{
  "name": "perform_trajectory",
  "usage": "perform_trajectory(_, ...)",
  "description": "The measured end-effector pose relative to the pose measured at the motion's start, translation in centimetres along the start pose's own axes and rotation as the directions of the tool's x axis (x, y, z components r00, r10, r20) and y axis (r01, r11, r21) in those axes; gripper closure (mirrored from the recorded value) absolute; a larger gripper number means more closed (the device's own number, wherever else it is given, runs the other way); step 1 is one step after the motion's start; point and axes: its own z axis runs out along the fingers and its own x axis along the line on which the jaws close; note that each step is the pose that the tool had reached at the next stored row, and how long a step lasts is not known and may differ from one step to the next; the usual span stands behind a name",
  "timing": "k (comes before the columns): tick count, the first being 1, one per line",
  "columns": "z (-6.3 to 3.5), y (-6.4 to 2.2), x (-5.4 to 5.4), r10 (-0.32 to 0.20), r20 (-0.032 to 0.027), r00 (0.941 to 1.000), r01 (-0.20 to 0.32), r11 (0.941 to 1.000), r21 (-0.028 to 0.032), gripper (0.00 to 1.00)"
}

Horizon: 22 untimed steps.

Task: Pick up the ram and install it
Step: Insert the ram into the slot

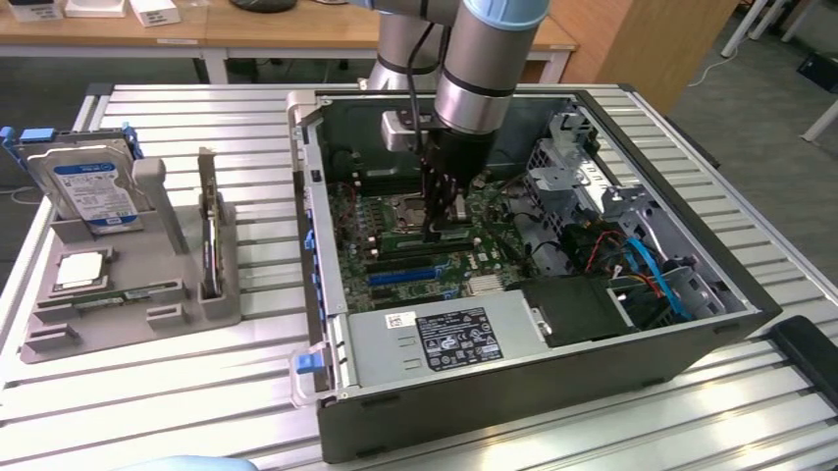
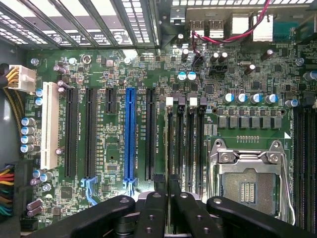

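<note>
The ram (image 2: pixel 168 186) is showing as a thin dark edge pinched between the two black fingers, seen edge-on from the wrist camera. It appears to be hanging just over the bank of black memory slots (image 2: pixel 184 144). In the exterior view this is happening at the centre of the frame, inside the open computer case (image 1: pixel 524 383), where the gripper (image 1: pixel 445 222) is reaching straight down from the arm. The claw is clamping nearly shut on the stick. How deep the stick is sitting in the pinch is not clear.

The main risk appears to be misalignment. The slots are lying close together in parallel, so a small sideways offset is likely to bring the stick down on the plastic ridge between two of them. A slightly twisted stick would be meeting the slot at one end first and jamming. The pale latches (image 2: pixel 170 101) at the slot ends are another concern, because whether they are standing open cannot be told. A closed latch would be blocking the stick. Pressing on a narrow grip could also be letting the stick slide up between the fingers rather than seating it.

The open processor socket (image 2: pixel 246 181) is lying just beside the slots, so a drifting finger could be striking its metal frame. The tray (image 1: pixel 183 314) and the hard drive (image 1: pixel 89 186) are sitting together at the exterior view's left.
</note>
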Motion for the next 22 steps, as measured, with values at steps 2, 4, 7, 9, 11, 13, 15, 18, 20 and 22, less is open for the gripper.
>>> perform_trajectory(2,0.03,0.0,0.0,0.0,0.0001,1.0,0.0,1.0,0.0,0.87)
perform_trajectory(4,0.09,-0.02,-0.02,0.0,0.0003,1.0,0.0,1.0,0.0002,0.87)
perform_trajectory(7,0.14,-0.02,-0.01,0.0,-0.0011,1.0,0.0,1.0,0.0,0.87)
perform_trajectory(9,0.16,-0.01,-0.03,0.0,-0.0015,1.0,0.0,1.0,0.0001,0.87)
perform_trajectory(11,0.17,-0.01,-0.06,0.0,-0.0013,1.0,0.0,1.0,0.0001,0.87)
perform_trajectory(13,0.17,-0.01,-0.06,0.0,-0.0013,1.0,0.0,1.0,0.0001,0.87)
perform_trajectory(15,0.17,-0.01,-0.07,0.0,-0.0012,1.0,0.0,1.0,-0.0002,0.87)
perform_trajectory(18,0.16,0.0,-0.08,0.0,-0.0009,1.0,0.0,1.0,-0.0036,0.87)
perform_trajectory(20,0.11,-0.01,-0.08,-0.001,-0.001,1.0,0.0,1.0,-0.0076,0.87)
perform_trajectory(22,0.06,-0.04,-0.07,-0.001,-0.0014,1.0,0.001,0.9999,-0.0116,0.87)
